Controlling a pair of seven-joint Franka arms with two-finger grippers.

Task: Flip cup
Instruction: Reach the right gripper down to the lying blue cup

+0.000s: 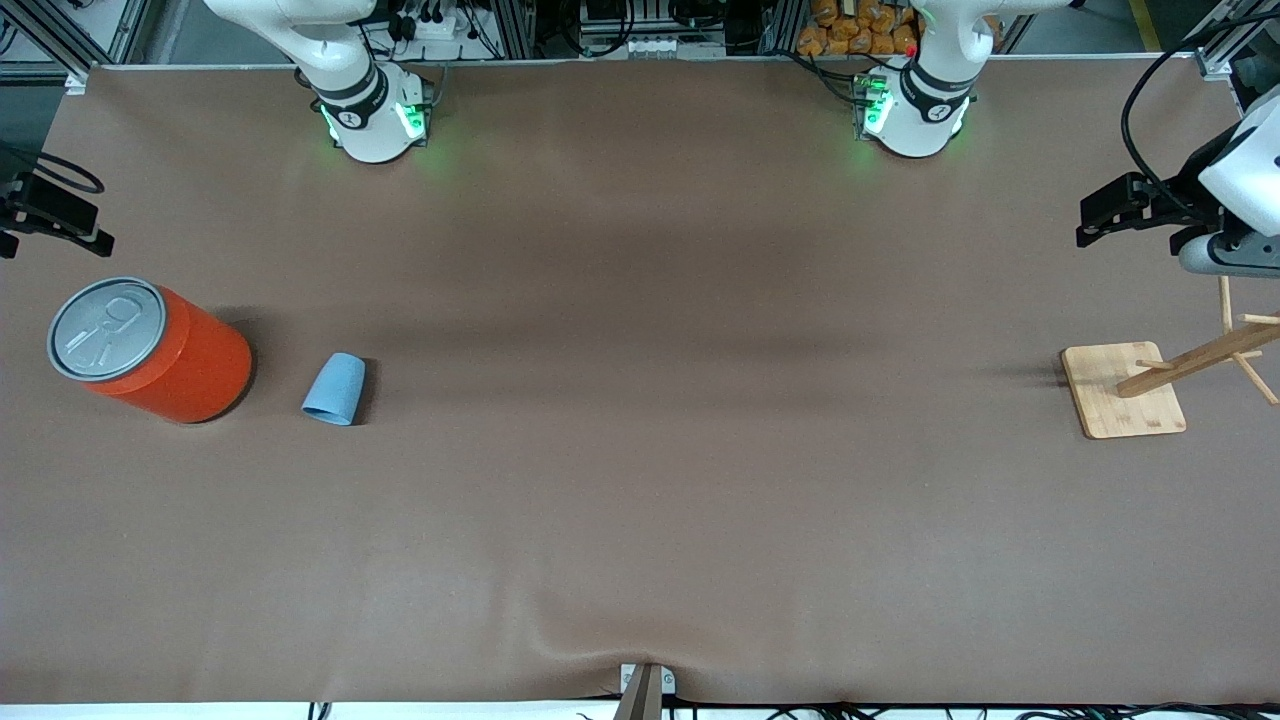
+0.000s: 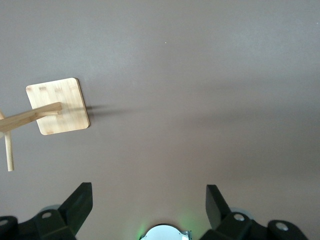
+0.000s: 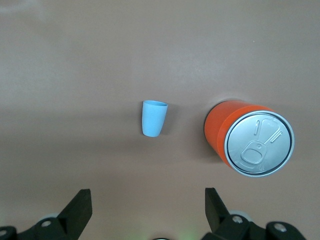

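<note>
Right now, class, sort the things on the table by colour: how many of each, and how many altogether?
Blue: 1, the cup
Orange: 1, the can
Pale wood: 1, the stand
Total: 3

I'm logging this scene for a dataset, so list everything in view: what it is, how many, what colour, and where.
cup: one, light blue, on its side on the table, toward the right arm's end, beside the can.
can: one, orange with a grey pull-tab lid, upright, at the right arm's end of the table.
wooden stand: one, pale wood, square base with a pegged post, toward the left arm's end.
table: one, brown cover.
left gripper: one, black, open, in the air by the wooden stand.
right gripper: one, black, open, in the air at the right arm's end, by the can and cup.
</note>
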